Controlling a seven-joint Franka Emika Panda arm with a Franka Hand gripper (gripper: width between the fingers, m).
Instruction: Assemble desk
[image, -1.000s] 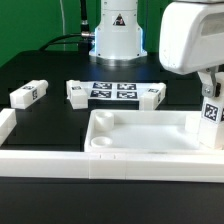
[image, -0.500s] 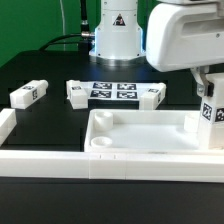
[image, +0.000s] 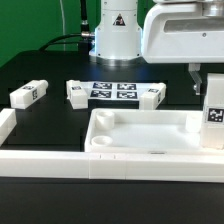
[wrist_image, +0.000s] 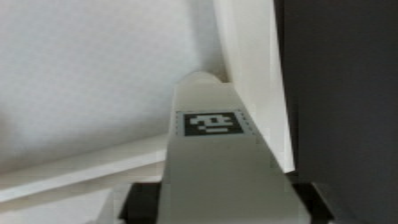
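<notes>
Exterior view first: the two-finger gripper (image: 207, 78) hangs at the exterior view's right, clamped on the top end of a short square white leg (image: 213, 118); the leg is upright, its black-and-white tag facing the camera; its lower end sits at the right-hand end of the large white plastic tray-like desk top (image: 140, 128); which corner socket it is over, and whether it touches, I cannot tell. The desk top lies at the front of the flat black table (image: 50, 70), just behind the long plain white border rail (image: 60, 160), which should brace it.

My read on the step: seating this leg; the leg wants to stay plumb, centred on the round socket, lowered slowly, then turned home in several grips, letting go and regripping between turns; any tilt would likely jam it on the rim.

Three spare white legs lie well behind the tray: one far left (image: 28, 94); two (image: 77, 91) (image: 152, 95) just beside either end of the marker board (image: 112, 91); none crowds the approach. The surface is matt and dark; the arm's white base (image: 117, 35) stands at the back before a green backdrop (image: 30, 25); plenty of room.

Wrist view now: the leg (wrist_image: 214, 150) runs away from the camera, tag clear; dark finger pads (wrist_image: 143, 203) press its sides, so the gripper (wrist_image: 217, 205) is gripping it; its far tip points at a white corner of the desk top (wrist_image: 89, 70); dark table (wrist_image: 347, 100) lies beside it; the socket itself is hidden.
</notes>
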